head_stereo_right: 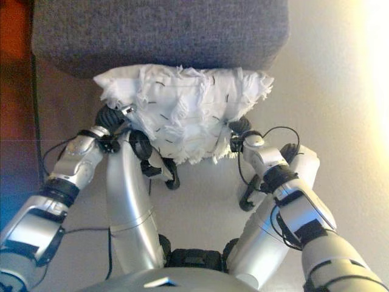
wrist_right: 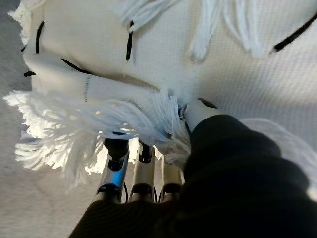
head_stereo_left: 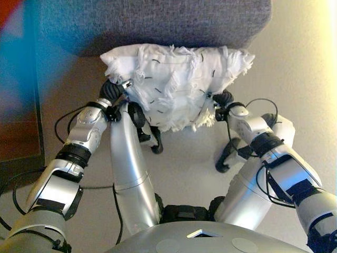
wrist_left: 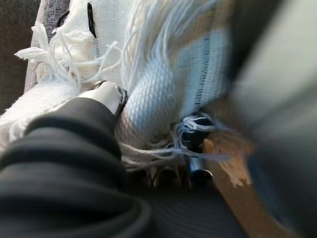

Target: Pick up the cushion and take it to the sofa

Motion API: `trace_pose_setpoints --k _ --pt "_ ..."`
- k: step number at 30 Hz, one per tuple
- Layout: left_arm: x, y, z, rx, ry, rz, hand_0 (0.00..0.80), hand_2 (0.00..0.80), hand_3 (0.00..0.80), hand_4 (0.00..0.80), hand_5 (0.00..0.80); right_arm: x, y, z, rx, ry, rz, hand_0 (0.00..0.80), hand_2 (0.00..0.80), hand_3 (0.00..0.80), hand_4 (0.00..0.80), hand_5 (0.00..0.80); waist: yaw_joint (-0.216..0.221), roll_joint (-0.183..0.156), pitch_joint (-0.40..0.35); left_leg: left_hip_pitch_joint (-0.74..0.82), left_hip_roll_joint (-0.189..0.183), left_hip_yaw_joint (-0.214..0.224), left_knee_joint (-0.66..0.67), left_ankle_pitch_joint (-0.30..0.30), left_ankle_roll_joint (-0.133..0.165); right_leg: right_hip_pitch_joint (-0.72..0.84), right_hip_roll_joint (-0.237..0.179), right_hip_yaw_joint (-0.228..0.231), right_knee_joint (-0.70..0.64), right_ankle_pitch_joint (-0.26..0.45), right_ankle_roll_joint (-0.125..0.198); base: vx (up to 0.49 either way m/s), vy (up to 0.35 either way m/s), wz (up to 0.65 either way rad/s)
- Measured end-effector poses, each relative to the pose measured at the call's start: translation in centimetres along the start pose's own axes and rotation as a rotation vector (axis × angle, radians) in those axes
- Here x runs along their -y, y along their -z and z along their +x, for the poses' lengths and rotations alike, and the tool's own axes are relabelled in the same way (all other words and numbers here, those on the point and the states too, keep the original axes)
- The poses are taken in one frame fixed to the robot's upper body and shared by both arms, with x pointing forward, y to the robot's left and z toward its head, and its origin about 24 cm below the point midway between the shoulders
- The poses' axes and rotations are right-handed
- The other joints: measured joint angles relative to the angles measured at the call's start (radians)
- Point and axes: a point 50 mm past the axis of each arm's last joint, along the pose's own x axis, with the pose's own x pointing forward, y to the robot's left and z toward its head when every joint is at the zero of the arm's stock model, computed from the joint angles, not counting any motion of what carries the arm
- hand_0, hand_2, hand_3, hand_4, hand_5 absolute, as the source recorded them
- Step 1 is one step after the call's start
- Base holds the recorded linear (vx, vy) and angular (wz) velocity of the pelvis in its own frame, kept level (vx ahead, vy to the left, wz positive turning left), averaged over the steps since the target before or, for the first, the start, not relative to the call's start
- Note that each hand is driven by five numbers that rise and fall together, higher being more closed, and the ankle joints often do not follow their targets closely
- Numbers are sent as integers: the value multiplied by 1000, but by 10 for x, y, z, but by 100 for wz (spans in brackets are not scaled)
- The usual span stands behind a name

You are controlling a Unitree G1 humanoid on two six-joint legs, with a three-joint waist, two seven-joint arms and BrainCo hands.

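Note:
A white knitted cushion (head_stereo_left: 174, 84) with fringes and short black stitches hangs between my two hands above the floor. Its far edge lies against the front of the grey sofa (head_stereo_left: 158, 23). My left hand (head_stereo_left: 113, 92) grips its left end; in the left wrist view the thumb (wrist_left: 106, 94) lies on top of the cushion (wrist_left: 153, 94) and the fingers run under it. My right hand (head_stereo_left: 224, 100) grips the right end; in the right wrist view the thumb (wrist_right: 198, 109) presses into the cushion (wrist_right: 198, 59) and the fingers (wrist_right: 116, 163) sit beneath the fringe.
The sofa fills the top of the eye views. A brown wooden surface (head_stereo_left: 18, 139) lies at the left edge. Beige floor (head_stereo_left: 295, 79) stretches to the right of the sofa and under the cushion.

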Motion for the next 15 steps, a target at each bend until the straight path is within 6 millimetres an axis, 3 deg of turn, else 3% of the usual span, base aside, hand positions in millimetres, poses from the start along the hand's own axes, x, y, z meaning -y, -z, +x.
trace_pose_setpoints --k 4,10,15 --pt "26 3 9 69 -27 -54 800 800 800 800 800 18 -13 -1 73 47 -16 800 800 800 800 800 -5 -12 4 143 14 77 -244 35 3 117 73 -44 -301 126 42 -134 -20 -41" --pt "28 2 9 118 -130 -13 800 800 800 800 800 19 -18 -5 172 44 -2 800 800 800 800 800 -48 -52 4 343 -9 158 -543 104 2 284 128 -74 -650 271 65 -109 -47 -30" --pt "32 -5 10 175 -139 24 800 800 800 800 800 19 -17 -11 224 44 38 800 800 800 800 800 -56 -66 6 450 -22 171 -700 155 -11 388 163 -100 -819 339 62 -37 -44 -13"
